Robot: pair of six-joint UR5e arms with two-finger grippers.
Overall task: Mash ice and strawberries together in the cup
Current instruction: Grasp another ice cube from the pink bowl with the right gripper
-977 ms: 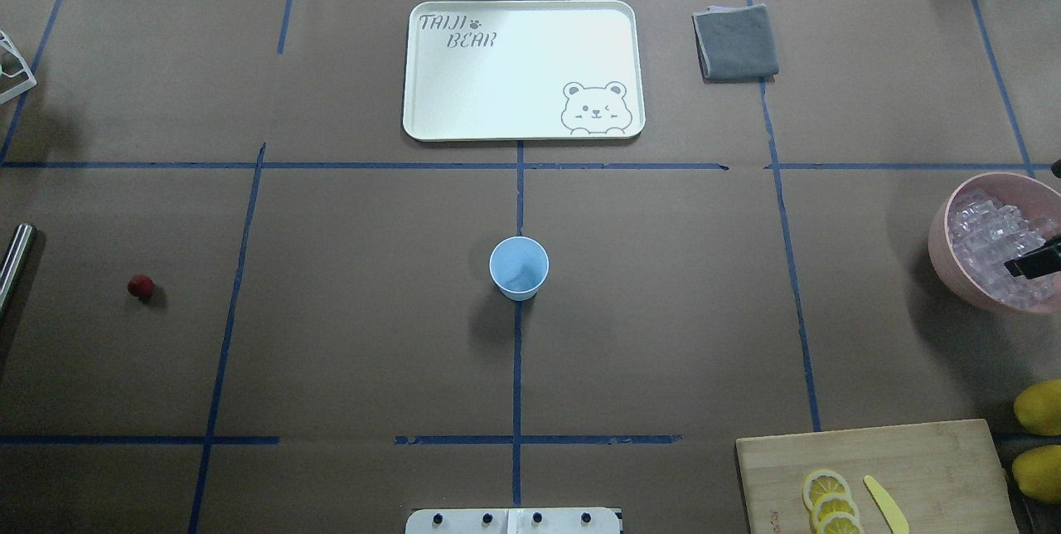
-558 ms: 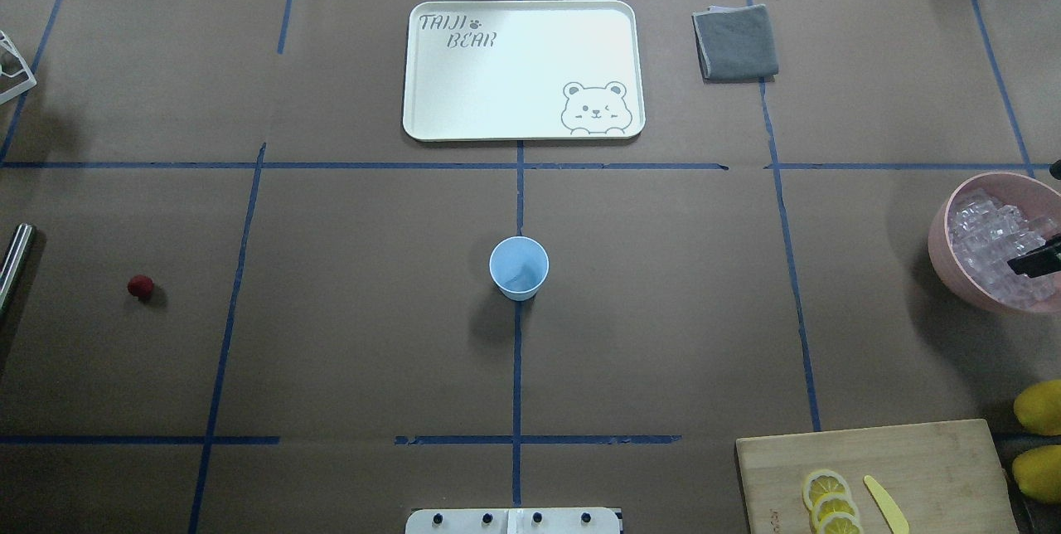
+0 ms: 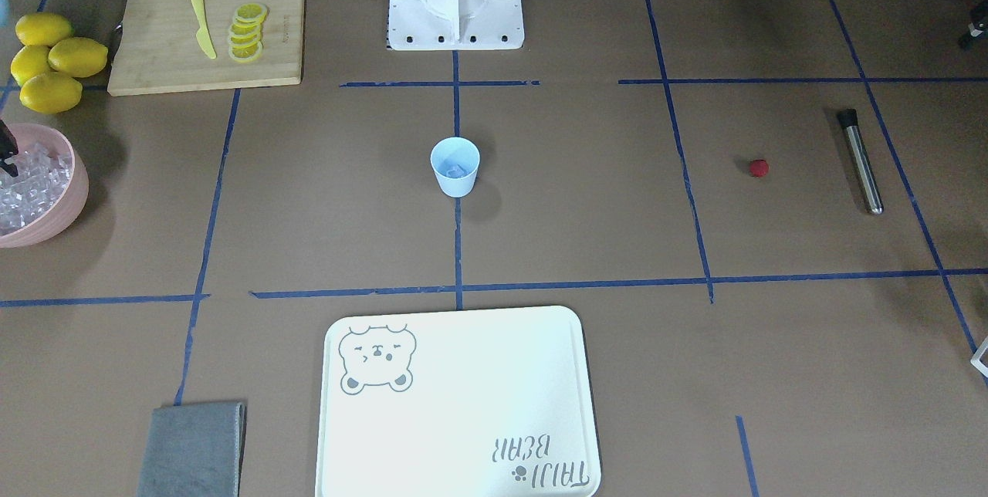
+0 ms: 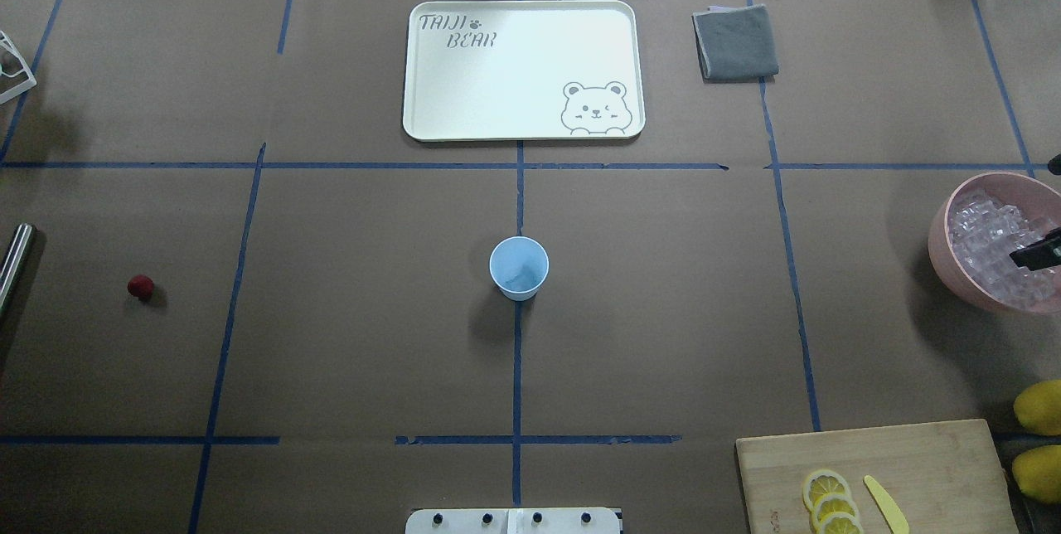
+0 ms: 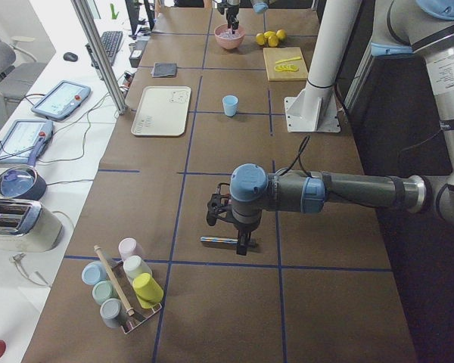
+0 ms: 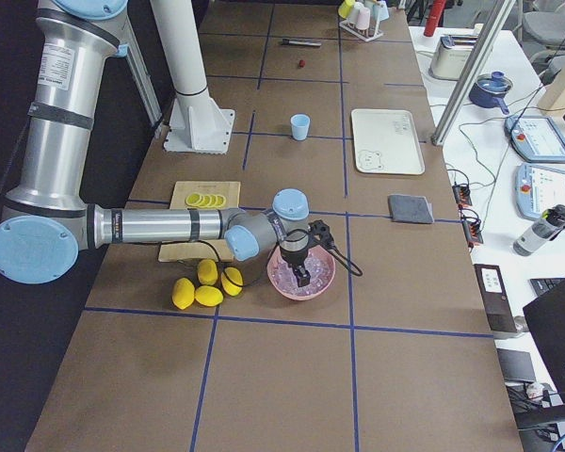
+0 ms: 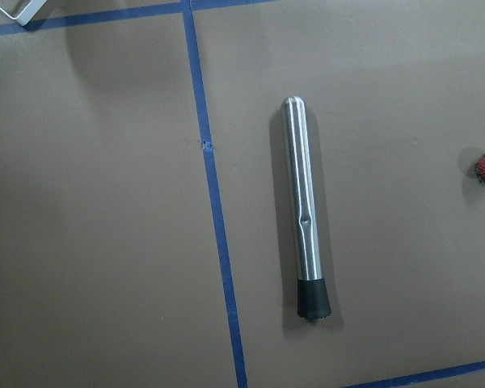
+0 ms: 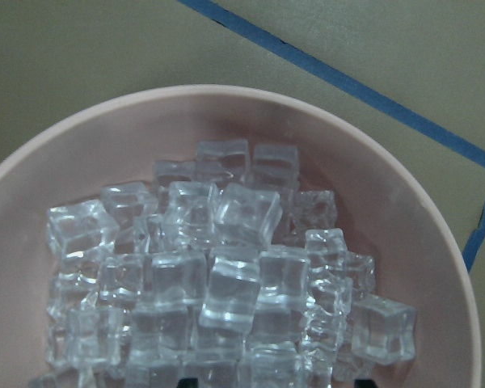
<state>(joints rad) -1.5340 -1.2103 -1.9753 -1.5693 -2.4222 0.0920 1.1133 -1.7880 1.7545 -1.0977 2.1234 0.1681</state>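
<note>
One cup (image 4: pixel 519 267), one strawberry (image 4: pixel 140 286), one pink bowl (image 4: pixel 943 248) of ice cubes (image 4: pixel 986 235), right end effector (image 4: pixel 1034 253) shifted slightly above it, cannot tell its grip nor that of left end effector (image 5: pixel 227 231)

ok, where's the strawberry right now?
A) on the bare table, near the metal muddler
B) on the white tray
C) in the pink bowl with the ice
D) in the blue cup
A: the strawberry lies on the table, close to the steel muddler but not touching it, and well away from the cup.
</note>
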